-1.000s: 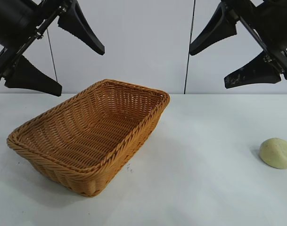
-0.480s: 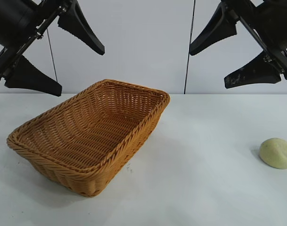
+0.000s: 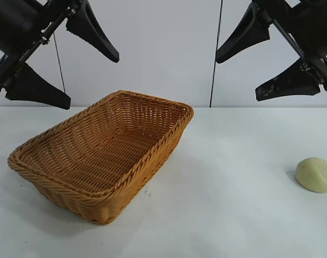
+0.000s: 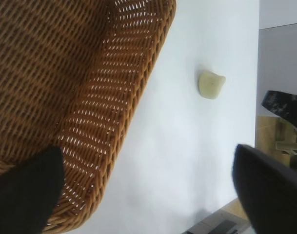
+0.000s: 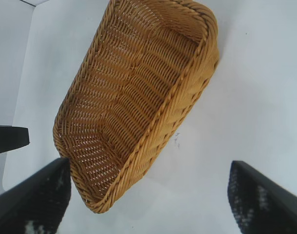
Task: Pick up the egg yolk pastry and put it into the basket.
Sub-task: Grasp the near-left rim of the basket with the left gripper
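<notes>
The egg yolk pastry [image 3: 315, 174], a small pale yellow-green dome, lies on the white table at the far right; it also shows in the left wrist view [image 4: 211, 84]. The golden wicker basket [image 3: 152, 156] stands empty at centre-left, and shows in the left wrist view [image 4: 119, 112] and the right wrist view [image 5: 153, 146]. My left gripper [image 3: 91, 78] hangs open high above the basket's left side. My right gripper [image 3: 237, 76] hangs open high above the table, up and left of the pastry. Both are empty.
The white table [image 3: 227, 215] stretches between basket and pastry. A thin dark vertical cable [image 3: 216, 54] runs down the back wall. The table's far edge meets the wall behind the basket.
</notes>
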`<action>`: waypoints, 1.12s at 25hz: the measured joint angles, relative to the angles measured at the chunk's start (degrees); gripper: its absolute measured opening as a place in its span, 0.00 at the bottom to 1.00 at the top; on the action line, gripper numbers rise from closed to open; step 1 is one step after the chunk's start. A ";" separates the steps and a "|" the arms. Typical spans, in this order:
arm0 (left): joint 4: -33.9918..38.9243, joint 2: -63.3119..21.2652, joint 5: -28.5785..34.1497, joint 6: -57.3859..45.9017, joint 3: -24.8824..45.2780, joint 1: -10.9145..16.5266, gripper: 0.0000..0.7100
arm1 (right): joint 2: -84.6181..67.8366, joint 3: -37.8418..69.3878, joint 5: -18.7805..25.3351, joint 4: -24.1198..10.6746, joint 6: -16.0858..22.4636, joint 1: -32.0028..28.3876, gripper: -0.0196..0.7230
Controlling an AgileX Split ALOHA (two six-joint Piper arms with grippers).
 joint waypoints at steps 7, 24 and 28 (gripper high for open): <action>3.09 -4.18 -0.41 -5.55 1.01 -0.20 0.95 | 0.00 0.00 0.00 0.00 0.00 0.00 0.87; 27.39 -14.36 -4.73 -50.03 13.68 -0.69 0.95 | 0.00 0.00 0.00 -0.05 0.00 0.00 0.87; 29.68 -10.32 -6.74 -57.21 13.68 -2.20 0.95 | 0.00 0.00 0.00 -0.05 0.00 0.00 0.87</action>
